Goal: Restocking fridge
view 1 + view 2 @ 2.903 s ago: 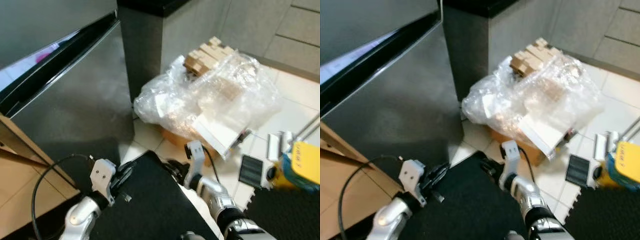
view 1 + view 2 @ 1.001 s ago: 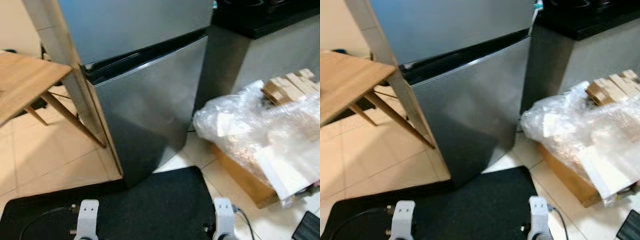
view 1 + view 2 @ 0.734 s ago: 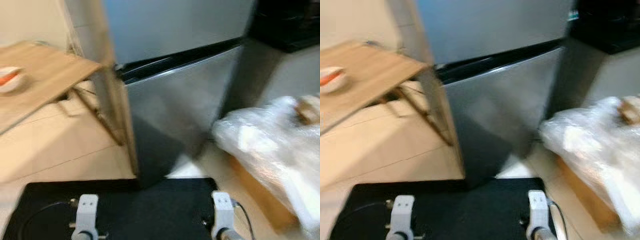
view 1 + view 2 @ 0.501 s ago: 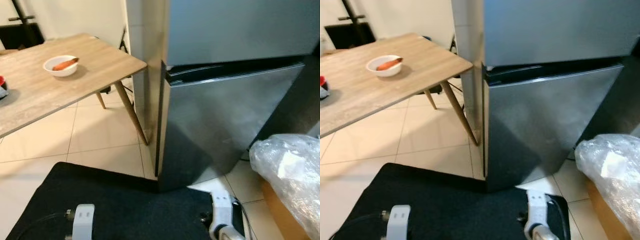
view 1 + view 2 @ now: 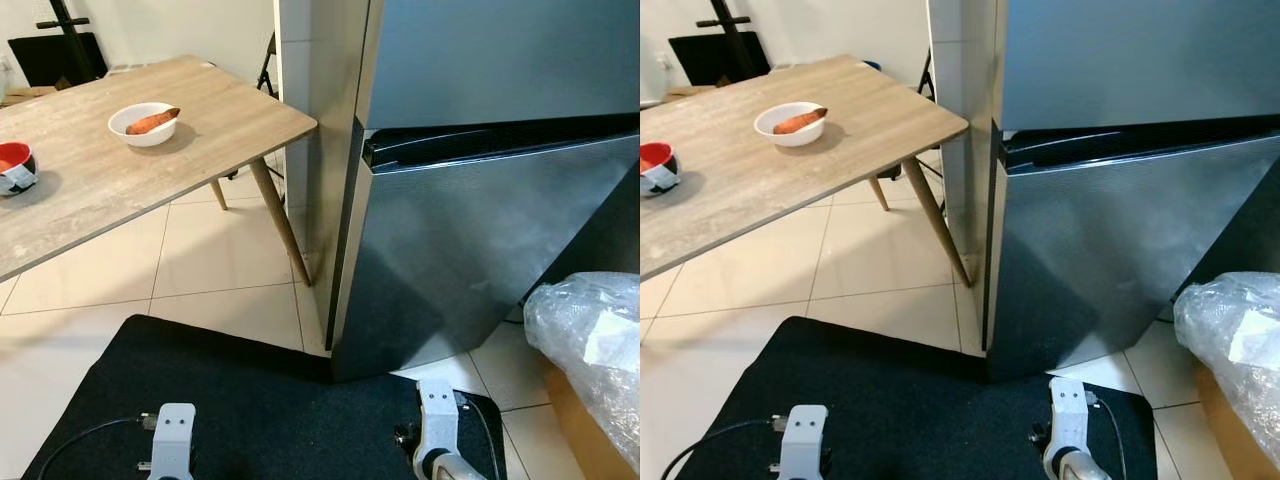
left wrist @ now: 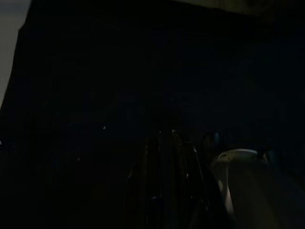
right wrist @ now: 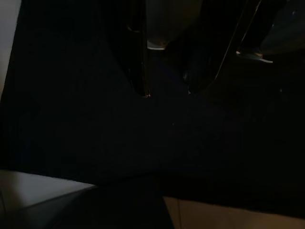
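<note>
Facing fridge at 1 o'clock, lower door ajar; carrot in white bowl on wooden table at 10 o'clock; both arms hanging idle, finger gap indiscernible, nothing visibly held; stage of restocking undeterminable.

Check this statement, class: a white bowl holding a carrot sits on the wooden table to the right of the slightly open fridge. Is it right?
Not quite. In the left eye view the white bowl with the carrot sits on the wooden table to the left of the slightly open fridge, not the right.
</note>
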You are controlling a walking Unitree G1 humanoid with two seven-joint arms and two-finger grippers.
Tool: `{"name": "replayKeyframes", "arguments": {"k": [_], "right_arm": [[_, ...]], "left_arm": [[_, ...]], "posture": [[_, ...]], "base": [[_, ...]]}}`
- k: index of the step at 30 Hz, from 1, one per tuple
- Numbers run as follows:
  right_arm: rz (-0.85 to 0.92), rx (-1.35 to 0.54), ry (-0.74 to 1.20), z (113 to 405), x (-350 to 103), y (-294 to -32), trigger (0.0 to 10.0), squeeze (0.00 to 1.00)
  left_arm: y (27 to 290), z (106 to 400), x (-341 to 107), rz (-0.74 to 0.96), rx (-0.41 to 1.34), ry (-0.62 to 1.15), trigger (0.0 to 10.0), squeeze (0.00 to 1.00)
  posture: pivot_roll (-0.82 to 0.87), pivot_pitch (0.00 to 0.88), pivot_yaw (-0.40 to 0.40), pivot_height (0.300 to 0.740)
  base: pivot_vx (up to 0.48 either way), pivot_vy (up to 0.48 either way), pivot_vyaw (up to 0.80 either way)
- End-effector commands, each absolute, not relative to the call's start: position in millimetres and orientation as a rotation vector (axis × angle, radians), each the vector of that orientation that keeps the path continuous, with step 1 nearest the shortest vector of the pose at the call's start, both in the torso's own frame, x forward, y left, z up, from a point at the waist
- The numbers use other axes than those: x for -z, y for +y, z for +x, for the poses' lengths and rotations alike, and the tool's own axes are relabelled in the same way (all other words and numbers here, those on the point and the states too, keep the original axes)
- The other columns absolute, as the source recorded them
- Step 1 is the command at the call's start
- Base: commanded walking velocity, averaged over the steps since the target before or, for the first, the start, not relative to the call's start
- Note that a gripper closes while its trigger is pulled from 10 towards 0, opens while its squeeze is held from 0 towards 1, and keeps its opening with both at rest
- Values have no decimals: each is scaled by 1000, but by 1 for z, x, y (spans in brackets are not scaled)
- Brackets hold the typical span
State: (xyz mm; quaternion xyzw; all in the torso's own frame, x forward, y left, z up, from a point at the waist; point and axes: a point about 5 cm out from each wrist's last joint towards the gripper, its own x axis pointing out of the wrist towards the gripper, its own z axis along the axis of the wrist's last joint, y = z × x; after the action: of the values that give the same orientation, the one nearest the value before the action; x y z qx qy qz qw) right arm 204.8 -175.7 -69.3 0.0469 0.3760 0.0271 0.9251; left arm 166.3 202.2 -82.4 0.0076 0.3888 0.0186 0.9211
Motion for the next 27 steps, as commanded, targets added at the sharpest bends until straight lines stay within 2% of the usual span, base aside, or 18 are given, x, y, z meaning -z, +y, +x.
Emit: {"name": "replayKeyframes", "arguments": {"k": [1,7,18,25,27], "right_arm": [[114,-39,795,198,73,-178,10000,0],[122,-30,782,199,72,-178,10000,0],[113,-48,781,199,73,-174,10000,0],[112,-54,785,198,73,-173,10000,0],[107,-63,785,198,73,-173,10000,0]], "left_arm": [[207,163,83,37,-35,816,10000,0],[207,163,83,42,-28,808,10000,0],[205,175,75,70,-43,718,10000,0],[202,182,70,69,-59,660,10000,0],[202,183,68,64,-82,641,10000,0]], "posture": [[-95,81,5,740],[-94,76,9,740],[-90,81,9,740],[-89,82,10,740],[-89,82,9,740]], "base": [[0,0,-800],[0,0,-800],[0,0,0],[0,-470,0],[0,0,0]]}}
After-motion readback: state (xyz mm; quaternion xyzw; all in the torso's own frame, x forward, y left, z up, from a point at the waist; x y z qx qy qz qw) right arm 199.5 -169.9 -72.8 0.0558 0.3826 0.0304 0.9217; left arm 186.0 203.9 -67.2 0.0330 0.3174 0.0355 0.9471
